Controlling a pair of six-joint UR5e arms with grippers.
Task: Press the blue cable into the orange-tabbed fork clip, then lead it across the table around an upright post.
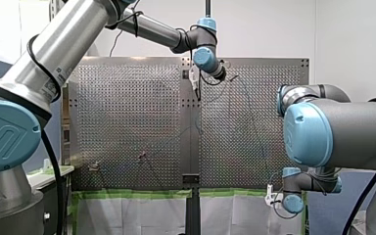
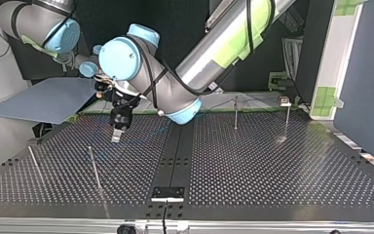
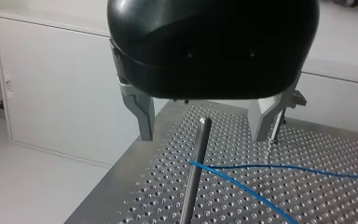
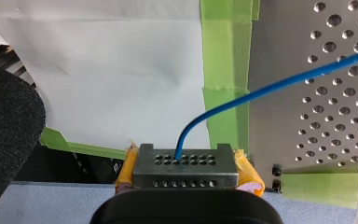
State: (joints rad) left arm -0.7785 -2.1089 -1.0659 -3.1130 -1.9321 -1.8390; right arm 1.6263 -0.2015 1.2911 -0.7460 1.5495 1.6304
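left gripper (image 3: 204, 137) spread, upright post (image 3: 193, 182) between (blue cable (image 3: 284, 166) touching), perforated table (image 3: 317, 200)

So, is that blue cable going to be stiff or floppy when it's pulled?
Probably floppy: the blue cable doubles back sharply at the upright post. Yet somewhat springy, since it arcs unsupported out of my right tool. Likely light, being thin.

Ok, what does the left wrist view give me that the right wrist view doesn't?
Left wrist only: my left gripper, fingers open, with an upright post in line between them, where the blue cable bends into two runs. Right wrist only: my right gripper, with yellow pads, shut on the cable off the table's edge, near green tape. Both: the blue cable and the perforated table.
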